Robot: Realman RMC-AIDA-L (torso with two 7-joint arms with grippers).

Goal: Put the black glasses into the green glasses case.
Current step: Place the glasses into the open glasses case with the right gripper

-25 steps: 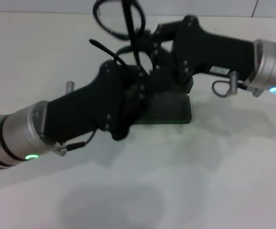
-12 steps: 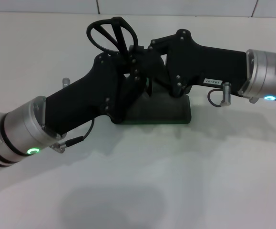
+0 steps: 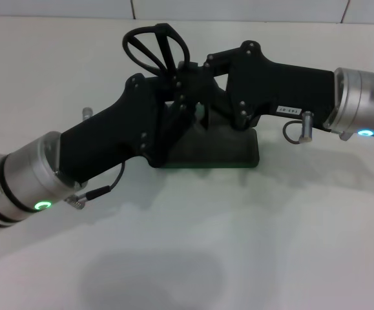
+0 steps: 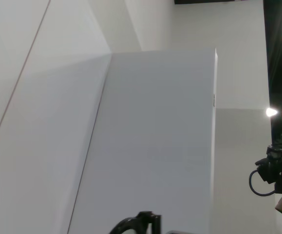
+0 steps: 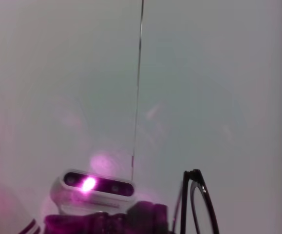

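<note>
The black glasses [image 3: 153, 46] stand upright in the air above the far left end of the green glasses case [image 3: 235, 152]. My left gripper [image 3: 174, 81] reaches in from the left and is shut on the lower part of the glasses. My right gripper [image 3: 196, 72] reaches in from the right and meets the left one at the same spot, right against the glasses. The case lies on the table under both grippers, mostly hidden by them. A bit of the frame shows in the left wrist view [image 4: 140, 220]. The frame shows edge-on in the right wrist view [image 5: 195, 204].
The white table [image 3: 238, 245] spreads out in front of the case. A tiled wall edge runs along the back [image 3: 238, 16]. The left arm's wrist camera [image 5: 94, 187] shows close by in the right wrist view.
One second ago the glasses were higher with a temple arm sticking out to the left. Both grippers have since moved a little, still closed together over the case. Little has moved in the last half second.
</note>
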